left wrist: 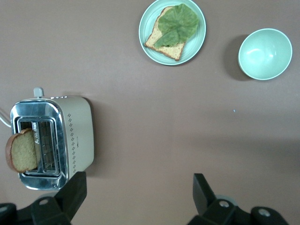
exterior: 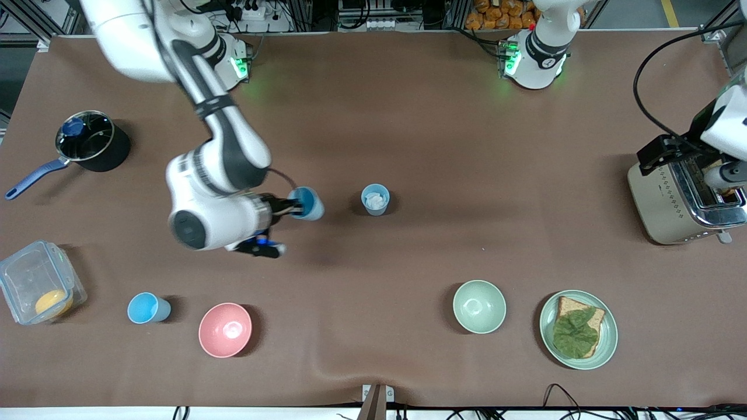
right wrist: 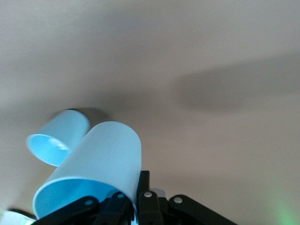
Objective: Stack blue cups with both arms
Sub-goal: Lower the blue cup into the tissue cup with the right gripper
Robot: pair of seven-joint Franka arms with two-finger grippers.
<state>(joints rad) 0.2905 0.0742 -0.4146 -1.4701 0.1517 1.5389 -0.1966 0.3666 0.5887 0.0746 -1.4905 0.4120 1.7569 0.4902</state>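
My right gripper [exterior: 293,206] is shut on the rim of a light blue cup [exterior: 308,203], held tilted just above the table's middle. In the right wrist view its fingers [right wrist: 143,187] pinch that cup's [right wrist: 96,168] wall. A second, greyer-blue cup [exterior: 374,199] stands upright beside it toward the left arm's end, with something white inside; it also shows in the right wrist view [right wrist: 58,138]. A third blue cup [exterior: 148,308] stands beside the pink bowl [exterior: 225,329]. My left gripper [left wrist: 136,194] is open and empty, high over the table beside the toaster [left wrist: 54,140].
A pale green bowl [exterior: 479,306] and a plate with bread and lettuce [exterior: 578,329] are near the front camera. A toaster [exterior: 680,195] holds a slice of bread. A black pot [exterior: 92,140] and a clear box [exterior: 38,283] sit at the right arm's end.
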